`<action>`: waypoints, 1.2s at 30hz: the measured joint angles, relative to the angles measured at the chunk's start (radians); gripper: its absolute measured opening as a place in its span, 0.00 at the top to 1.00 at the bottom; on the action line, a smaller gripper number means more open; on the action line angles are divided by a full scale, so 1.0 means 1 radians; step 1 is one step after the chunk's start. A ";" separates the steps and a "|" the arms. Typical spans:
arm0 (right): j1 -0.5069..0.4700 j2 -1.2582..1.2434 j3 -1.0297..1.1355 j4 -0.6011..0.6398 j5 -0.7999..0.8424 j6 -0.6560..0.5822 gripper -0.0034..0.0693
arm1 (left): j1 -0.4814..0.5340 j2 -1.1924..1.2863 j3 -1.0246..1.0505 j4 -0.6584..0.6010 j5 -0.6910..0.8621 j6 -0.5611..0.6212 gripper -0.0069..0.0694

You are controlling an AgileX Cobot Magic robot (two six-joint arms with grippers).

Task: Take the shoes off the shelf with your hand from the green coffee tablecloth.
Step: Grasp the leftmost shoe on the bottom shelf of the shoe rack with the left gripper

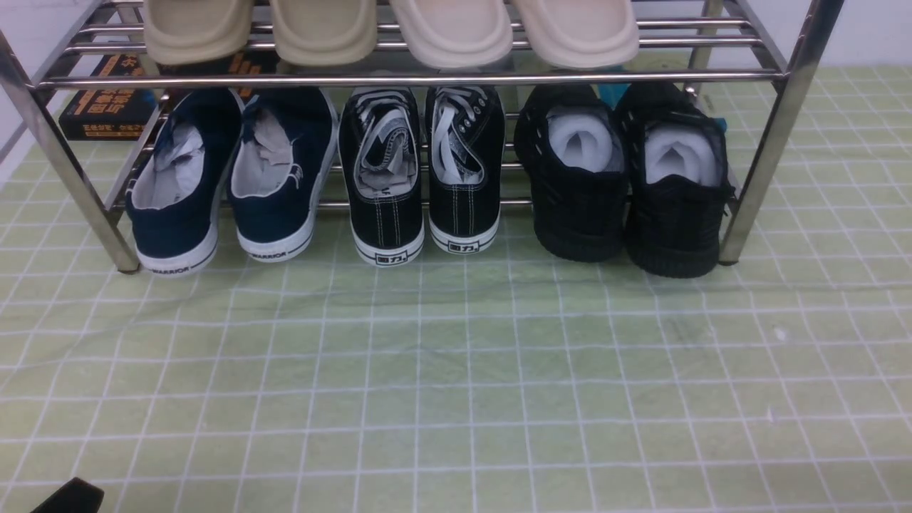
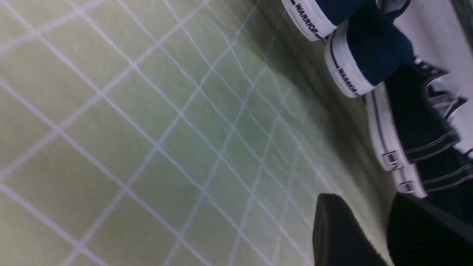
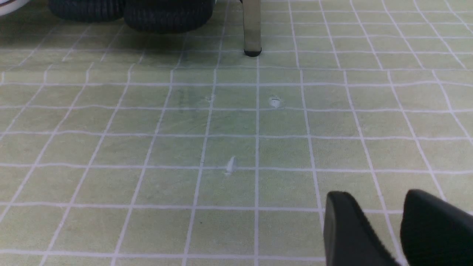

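Note:
The navy-blue shoes [image 1: 231, 174] stand side by side at the left end of the chrome shelf's [image 1: 427, 80] lower tier, heels toward me, white soles marked WARRIOR. The shelf stands on the green coffee tablecloth [image 1: 456, 370]. In the left wrist view their heels [image 2: 351, 70] lie ahead of my left gripper [image 2: 364, 207], which hangs open over bare cloth, well short of them. Only a black corner of my left arm [image 1: 68, 496] shows in the front view. My right gripper [image 3: 373, 201] is open and empty above the cloth, in front of the shelf's right leg [image 3: 252, 29].
Black lace-up sneakers [image 1: 420, 171] fill the middle of the lower tier and all-black knit shoes [image 1: 627, 178] its right end. Beige slippers [image 1: 392, 28] lie on the upper tier. A black book [image 1: 107, 100] lies behind the shelf's left side.

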 joint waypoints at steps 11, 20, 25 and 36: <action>0.000 0.000 0.000 0.000 0.000 0.000 0.62 | 0.000 0.000 -0.011 0.010 -0.079 -0.105 0.63; 0.000 0.000 0.000 0.000 0.000 0.000 0.62 | 0.000 0.311 -0.434 0.249 0.245 -0.086 0.91; 0.000 0.000 0.000 0.000 0.000 0.000 0.62 | 0.000 0.655 -0.699 0.368 0.485 0.075 0.91; 0.000 0.000 0.000 0.000 0.000 0.000 0.62 | 0.000 1.384 -1.289 0.401 0.686 0.310 0.74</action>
